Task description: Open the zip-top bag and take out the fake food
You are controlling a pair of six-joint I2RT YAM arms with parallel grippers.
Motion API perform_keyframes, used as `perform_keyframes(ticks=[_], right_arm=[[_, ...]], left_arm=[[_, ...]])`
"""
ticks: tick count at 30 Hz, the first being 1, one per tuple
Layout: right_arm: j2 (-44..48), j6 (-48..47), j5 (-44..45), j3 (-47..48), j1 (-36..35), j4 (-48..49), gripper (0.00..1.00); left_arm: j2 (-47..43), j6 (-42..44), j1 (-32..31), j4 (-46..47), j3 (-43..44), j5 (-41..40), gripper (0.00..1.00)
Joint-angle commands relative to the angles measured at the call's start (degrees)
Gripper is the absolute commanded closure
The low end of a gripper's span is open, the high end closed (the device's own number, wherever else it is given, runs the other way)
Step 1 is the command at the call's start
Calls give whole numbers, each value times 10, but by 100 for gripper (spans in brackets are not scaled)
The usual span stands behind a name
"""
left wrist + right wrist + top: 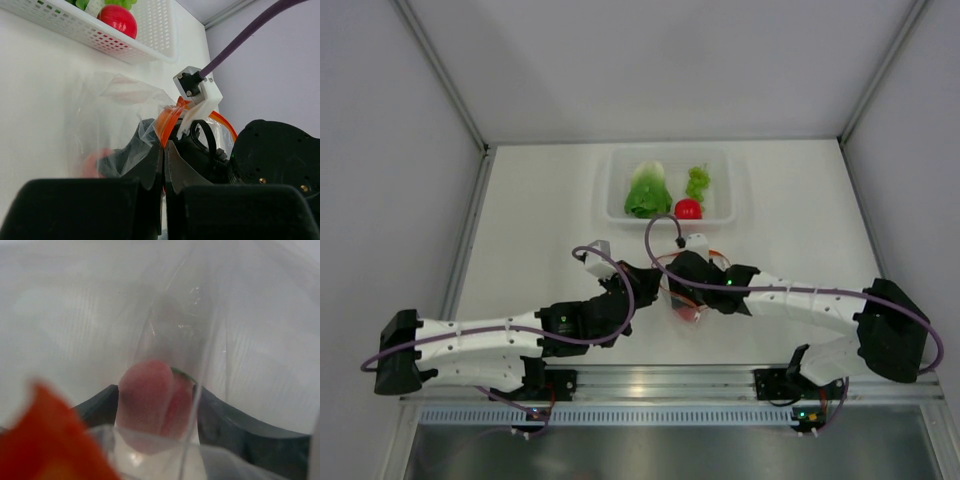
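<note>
Your arms matched: white links speckled with small dark dots, joined by bulky black housings. From above, the left arm (470, 340) sat lower left and the right arm (800, 300) lower right, each trailing a looping purple cable (647, 238). A tiny green light (728, 283) glowed on the right one's black wrist. In the left wrist view, your left fingers (185, 175) were matt black blades. Upper right showed a white bracket (202, 95) with dark screws and a purple lead, beside a rounded black housing (275, 160) bearing brass-coloured screws. Your right fingers (250, 427) looked dark grey and blurred.
</note>
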State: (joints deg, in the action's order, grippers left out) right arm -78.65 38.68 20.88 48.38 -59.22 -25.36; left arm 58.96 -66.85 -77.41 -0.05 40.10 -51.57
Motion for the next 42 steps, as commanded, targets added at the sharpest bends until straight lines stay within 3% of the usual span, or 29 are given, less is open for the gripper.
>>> perform_keyframes(ticks=[1,7,12,25,26,30,33,42], right_arm=[[30,1,-27,-26,-11,-10,37],[64,3,-82,-81,-22,20,32],[40,5,-83,-96,-28,30,24],[-1,18,-70,-107,-35,65,24],[0,18,-66,-105,-36,64,25],[31,30,-35,-101,-48,54,49],[67,34,-9,-93,-54,42,57],[176,30,35,-68,-55,19,63]], left_arm=[[-8,19,-1,8,16,-27,100],[17,43,-1,-19,38,-38,100],[31,43,-1,-19,46,-39,100],[20,55,-1,-19,40,-37,100],[20,55,-1,-19,37,-37,100],[12,55,-1,-20,31,-40,100],[12,53,-1,-19,26,-38,100],[31,86,-1,-19,34,-20,100]])
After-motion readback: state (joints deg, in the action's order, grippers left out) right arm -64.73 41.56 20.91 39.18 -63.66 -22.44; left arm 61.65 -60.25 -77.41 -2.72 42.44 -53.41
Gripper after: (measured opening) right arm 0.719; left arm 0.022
